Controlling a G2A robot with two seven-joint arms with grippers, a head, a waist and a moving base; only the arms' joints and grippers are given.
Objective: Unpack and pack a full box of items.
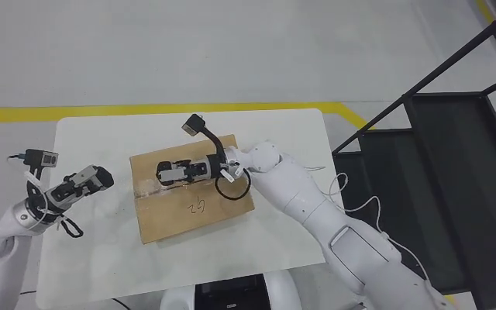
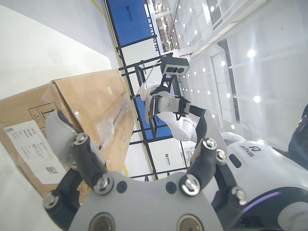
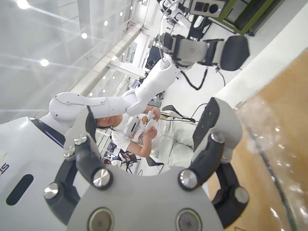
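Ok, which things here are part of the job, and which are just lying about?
Job: cardboard box, closed, clear tape along its seam, on the white table; right gripper, open, over its top; left gripper, open, beside it.
Not the job: black stairs; yellow floor line.

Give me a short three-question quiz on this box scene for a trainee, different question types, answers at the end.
1. True or false: the box on the table is open.
2. Which gripper is above the box top? A) left B) right C) both
3. Fill in: the box's top seam is covered with clear ____.
Key: 1 false, its flaps are shut. 2 B, the right gripper; the left gripper is off to the box's side. 3 tape.
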